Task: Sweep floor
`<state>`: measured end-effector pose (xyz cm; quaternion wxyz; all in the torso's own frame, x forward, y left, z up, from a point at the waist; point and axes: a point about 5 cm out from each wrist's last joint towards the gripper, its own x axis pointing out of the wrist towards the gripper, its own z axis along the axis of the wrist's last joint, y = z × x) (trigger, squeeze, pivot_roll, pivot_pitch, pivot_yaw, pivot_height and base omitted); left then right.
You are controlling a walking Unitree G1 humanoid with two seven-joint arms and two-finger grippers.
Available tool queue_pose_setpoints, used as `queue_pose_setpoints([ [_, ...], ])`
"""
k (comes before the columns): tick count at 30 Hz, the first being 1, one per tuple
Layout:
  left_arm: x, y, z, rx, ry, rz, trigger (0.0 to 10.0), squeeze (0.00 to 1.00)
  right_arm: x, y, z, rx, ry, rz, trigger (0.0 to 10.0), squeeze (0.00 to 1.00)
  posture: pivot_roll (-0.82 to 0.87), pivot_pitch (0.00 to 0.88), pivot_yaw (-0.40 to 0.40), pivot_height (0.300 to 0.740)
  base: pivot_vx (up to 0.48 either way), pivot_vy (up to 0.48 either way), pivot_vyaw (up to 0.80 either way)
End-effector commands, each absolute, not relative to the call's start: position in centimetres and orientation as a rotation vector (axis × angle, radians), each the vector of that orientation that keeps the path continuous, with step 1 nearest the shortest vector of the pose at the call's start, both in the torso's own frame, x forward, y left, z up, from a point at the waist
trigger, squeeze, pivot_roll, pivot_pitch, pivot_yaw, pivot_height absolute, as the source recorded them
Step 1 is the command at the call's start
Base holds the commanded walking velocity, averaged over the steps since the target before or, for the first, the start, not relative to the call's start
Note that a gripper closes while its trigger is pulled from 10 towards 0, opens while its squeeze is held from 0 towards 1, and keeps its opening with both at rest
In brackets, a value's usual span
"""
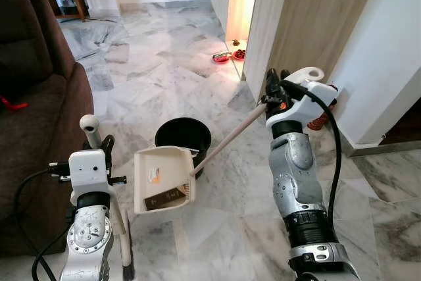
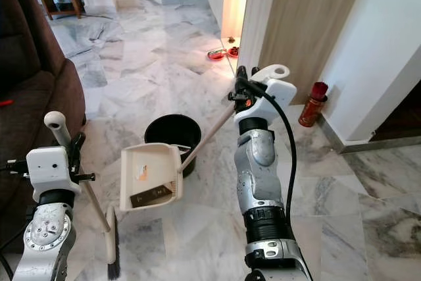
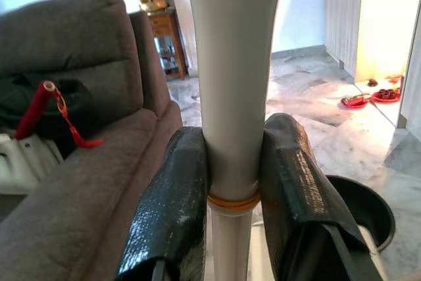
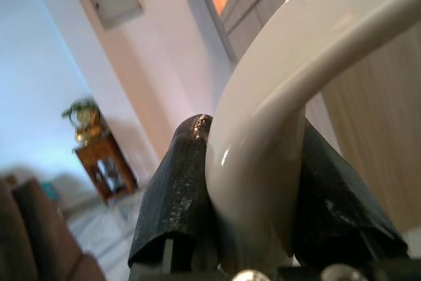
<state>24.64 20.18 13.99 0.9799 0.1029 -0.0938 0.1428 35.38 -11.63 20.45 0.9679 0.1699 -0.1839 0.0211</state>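
I have the right gripper clamped on the white top of the dustpan handle, its black fingers pressed to either side of the grip; the pole runs down and to my left to the cream dustpan, which hangs tilted just above the marble floor; inside the pan I see a dark flat piece lying against the toothed lip and an orange smudge on the pan's back wall; directly behind the pan, touching it in my view, stands a black bucket, and I cannot tell what it holds; my left gripper is closed around the broom handle, fingers on both sides of it just above an orange ring; the broom's dark bristles rest on the floor beside my left arm; a brown sofa stands close on my left; two red dishes sit on the floor by the lit doorway.
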Motion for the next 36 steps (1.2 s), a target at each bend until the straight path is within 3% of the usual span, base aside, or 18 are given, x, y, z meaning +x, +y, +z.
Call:
queue_pose_setpoints([
  [1, 24.5, 19.9, 14.9, 0.24, -0.244, 0.271, 10.0, 0.0, 35.0, -12.1, 23.5, 0.37, -0.519, 0.026, 10.0, 0.0, 0.08, 0.074, 0.005, 0.74, 0.0, 0.0, 0.0],
  [10, 24.3, 19.5, 14.9, 0.256, -0.245, 0.257, 10.0, 0.0, 34.8, -12.1, 23.9, 0.372, -0.543, 0.034, 10.0, 0.0, 0.08, 0.083, -0.002, 0.74, 0.0, 0.0, 0.0],
  [36, 24.5, 19.5, 15.2, 0.26, -0.263, 0.253, 10.0, 0.0, 34.7, -11.8, 24.9, 0.364, -0.587, 0.056, 10.0, 0.0, 0.08, 0.061, 0.004, 0.74, 0.288, 0.0, 0.0],
])
